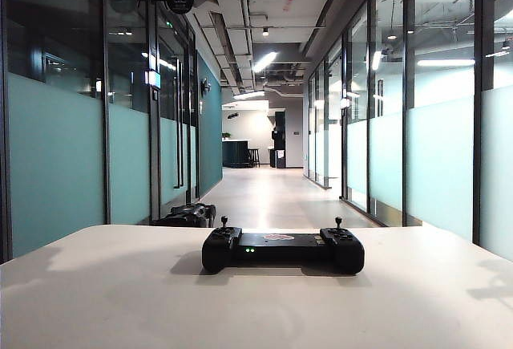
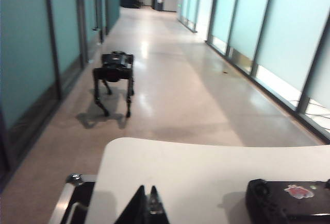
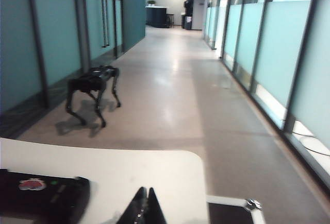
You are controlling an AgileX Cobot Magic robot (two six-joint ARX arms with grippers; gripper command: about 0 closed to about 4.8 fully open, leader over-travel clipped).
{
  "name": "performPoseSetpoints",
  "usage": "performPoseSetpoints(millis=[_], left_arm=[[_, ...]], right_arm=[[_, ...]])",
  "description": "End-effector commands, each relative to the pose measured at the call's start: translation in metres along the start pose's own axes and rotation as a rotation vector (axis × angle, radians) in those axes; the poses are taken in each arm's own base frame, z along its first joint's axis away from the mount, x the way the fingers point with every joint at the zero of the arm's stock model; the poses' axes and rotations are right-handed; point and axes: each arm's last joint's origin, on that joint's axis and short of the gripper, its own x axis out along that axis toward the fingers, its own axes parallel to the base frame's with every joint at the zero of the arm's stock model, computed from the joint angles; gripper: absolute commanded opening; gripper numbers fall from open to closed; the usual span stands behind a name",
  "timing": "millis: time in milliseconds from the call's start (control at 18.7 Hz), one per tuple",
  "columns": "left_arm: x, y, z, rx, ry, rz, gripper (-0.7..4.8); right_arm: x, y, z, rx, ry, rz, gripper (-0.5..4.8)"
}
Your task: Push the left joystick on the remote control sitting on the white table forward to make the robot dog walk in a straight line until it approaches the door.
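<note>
The left gripper [image 2: 146,203] is being shown with its two dark fingers pressed tip to tip, nothing between them, hanging over the white table [image 2: 206,167] and apart from the remote control [image 2: 289,201], which is lying at about three o'clock from it in the left wrist view. The right gripper [image 3: 143,206] is likewise being held fully closed on nothing (its tips meet in a point), with the remote control [image 3: 41,195] at about nine o'clock from it. In the exterior view neither gripper is seen; the remote control [image 1: 282,249] is resting near the middle of the white table [image 1: 120,301], two green lights lit, and the left joystick [image 1: 224,222] is standing upright and untouched. The robot dog [image 2: 114,77] is standing on the corridor floor beyond the table, at about eleven o'clock from the remote control.
</note>
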Motion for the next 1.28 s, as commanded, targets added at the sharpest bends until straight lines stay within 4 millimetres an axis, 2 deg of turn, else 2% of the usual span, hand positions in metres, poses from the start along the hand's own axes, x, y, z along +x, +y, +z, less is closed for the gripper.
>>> performPoseSetpoints(millis=[54,375,642,1285], left_arm=[[0.016,-0.006,0.009,-0.001,-0.016,-0.064,-0.06],[0.047,-0.023,0.015,-0.005,0.035,-0.180,-0.06],[0.067,-0.039,0.010,-0.007,0.086,-0.285,-0.06],[0.100,-0.049,0.004,-0.017,0.184,-0.402,-0.06]], right_arm=[[0.006,0.002,0.005,-0.002,-0.012,0.074,-0.01],[0.018,0.004,0.006,0.000,0.000,0.122,-0.01],[0.027,0.015,0.003,0.010,0.023,0.210,-0.02],[0.049,0.041,-0.013,0.016,0.112,0.285,-0.02]])
